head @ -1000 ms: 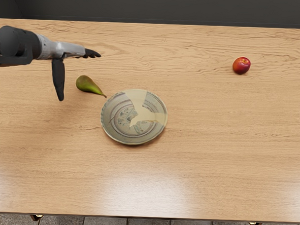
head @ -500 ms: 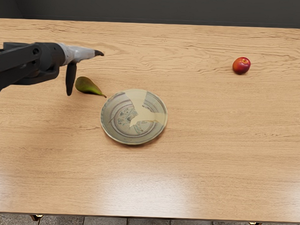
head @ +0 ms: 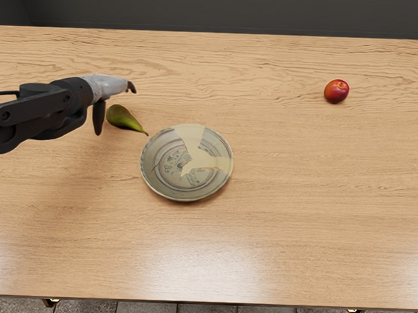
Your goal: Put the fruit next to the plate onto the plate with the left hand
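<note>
A green pear [head: 124,118] lies on its side on the table, just left of and behind a patterned round plate [head: 187,162], its thin end pointing at the plate's rim. My left hand [head: 109,97] hovers over the pear's fat end, fingers spread, one dark finger hanging down just left of the fruit and another pointing right above it. Nothing is held. A red apple [head: 336,90] sits far off at the back right. The right arm does not show.
The wooden table [head: 275,220] fills the view, with its front edge at the bottom and a dark wall behind it. My left forearm [head: 32,113] reaches in low from the left edge.
My left hand has drawn in and dropped toward the pear's fat end, the forearm swinging lower. The hanging finger has come from well left of the fruit to right beside it. Pear, plate and apple stay put.
</note>
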`<state>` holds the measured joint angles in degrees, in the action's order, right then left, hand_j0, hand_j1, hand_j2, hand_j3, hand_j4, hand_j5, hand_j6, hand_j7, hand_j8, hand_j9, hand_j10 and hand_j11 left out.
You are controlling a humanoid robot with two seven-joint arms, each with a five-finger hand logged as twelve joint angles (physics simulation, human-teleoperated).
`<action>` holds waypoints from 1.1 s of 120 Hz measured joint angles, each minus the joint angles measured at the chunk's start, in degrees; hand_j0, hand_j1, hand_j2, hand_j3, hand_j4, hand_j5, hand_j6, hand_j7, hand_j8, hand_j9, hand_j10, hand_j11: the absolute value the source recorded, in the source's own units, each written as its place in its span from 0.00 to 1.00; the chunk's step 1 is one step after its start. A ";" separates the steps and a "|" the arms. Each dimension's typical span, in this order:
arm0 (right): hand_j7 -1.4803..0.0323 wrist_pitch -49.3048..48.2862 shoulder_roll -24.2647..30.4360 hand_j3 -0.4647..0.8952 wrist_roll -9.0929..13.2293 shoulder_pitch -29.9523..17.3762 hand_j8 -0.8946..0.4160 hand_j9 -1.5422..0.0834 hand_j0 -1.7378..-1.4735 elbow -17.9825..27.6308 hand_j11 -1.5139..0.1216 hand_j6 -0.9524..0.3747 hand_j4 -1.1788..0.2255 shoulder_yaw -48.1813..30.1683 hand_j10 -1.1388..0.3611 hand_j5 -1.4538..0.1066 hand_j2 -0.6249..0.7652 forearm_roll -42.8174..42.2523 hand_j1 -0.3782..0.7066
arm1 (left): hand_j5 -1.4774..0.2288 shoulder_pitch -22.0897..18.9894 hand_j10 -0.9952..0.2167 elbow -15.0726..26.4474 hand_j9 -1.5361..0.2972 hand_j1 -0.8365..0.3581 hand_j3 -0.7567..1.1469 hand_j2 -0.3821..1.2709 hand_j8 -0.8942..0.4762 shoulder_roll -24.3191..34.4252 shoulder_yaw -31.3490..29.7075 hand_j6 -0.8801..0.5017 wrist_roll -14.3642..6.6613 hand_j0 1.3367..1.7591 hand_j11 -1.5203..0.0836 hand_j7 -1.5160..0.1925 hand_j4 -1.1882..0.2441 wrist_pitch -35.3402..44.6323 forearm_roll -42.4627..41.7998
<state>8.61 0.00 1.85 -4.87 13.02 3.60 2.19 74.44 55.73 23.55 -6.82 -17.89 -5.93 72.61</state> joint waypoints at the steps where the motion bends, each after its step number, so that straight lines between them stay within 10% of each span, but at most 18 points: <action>1: 0.95 0.00 0.00 0.34 0.00 0.00 0.66 0.93 0.30 0.00 0.90 0.70 0.82 0.00 0.74 0.91 0.45 0.00 0.06 | 0.71 -0.04 0.65 -0.05 0.70 0.79 0.40 0.26 0.50 0.00 -0.02 0.49 0.01 0.76 0.79 0.73 0.69 0.04 0.00; 132: 0.95 0.00 0.00 0.34 0.00 -0.22 0.66 0.93 0.30 -0.01 0.90 0.70 0.82 0.09 0.74 0.91 0.45 0.00 0.06 | 0.62 -4.05 0.56 -3.34 0.61 0.68 0.40 0.27 0.42 -3.91 -0.70 0.41 0.57 0.76 0.69 0.65 0.61 6.07 0.03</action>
<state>8.61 0.00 1.85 -5.09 13.01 3.69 2.20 70.40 52.40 19.64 -7.52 -17.32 0.14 72.64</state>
